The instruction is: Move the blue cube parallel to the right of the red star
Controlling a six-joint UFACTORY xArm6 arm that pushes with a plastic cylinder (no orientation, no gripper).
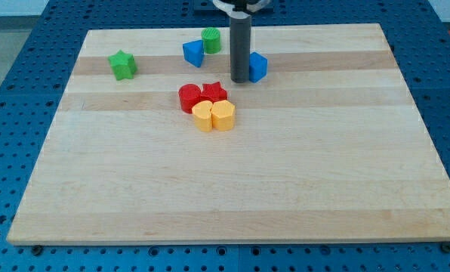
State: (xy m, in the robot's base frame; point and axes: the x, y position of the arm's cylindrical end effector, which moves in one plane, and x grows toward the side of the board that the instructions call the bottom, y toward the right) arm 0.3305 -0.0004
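Observation:
The blue cube sits near the view's top, right of centre. My tip stands right against its left side. The red star lies below and to the left of the cube, in a tight cluster with a red cylinder on its left. The cube is higher in the view than the star and to its right.
Two yellow blocks touch the bottom of the red pair. A blue triangular block and a green cylinder stand at the top centre. A green star is at the upper left. The wooden board lies on a blue pegboard.

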